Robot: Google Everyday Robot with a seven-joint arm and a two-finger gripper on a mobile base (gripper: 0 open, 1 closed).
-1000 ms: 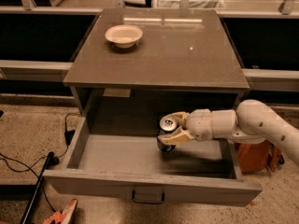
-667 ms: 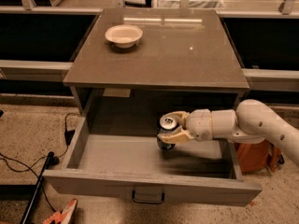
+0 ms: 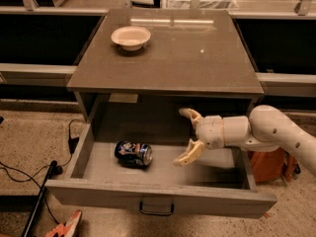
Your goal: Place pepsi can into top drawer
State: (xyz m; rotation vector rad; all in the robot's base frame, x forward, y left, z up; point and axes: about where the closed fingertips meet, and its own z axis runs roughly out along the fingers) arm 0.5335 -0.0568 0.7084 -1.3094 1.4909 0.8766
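Inside the wide grey wooden top drawer (image 3: 98, 194), the small dark-blue aluminium pepsi can (image 3: 134, 154) lies on its side, freshly let go by the cream end effector (image 3: 180, 136), now spread wide and empty nearby, placement apparently done.

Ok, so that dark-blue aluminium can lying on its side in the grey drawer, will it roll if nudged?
Probably: the dark-blue aluminium can lies on its side in the grey wooden drawer, so a push across its length would likely roll it. Its smooth round wall may slip from a loose grip. The two-finger gripper hangs open beside it, not touching.
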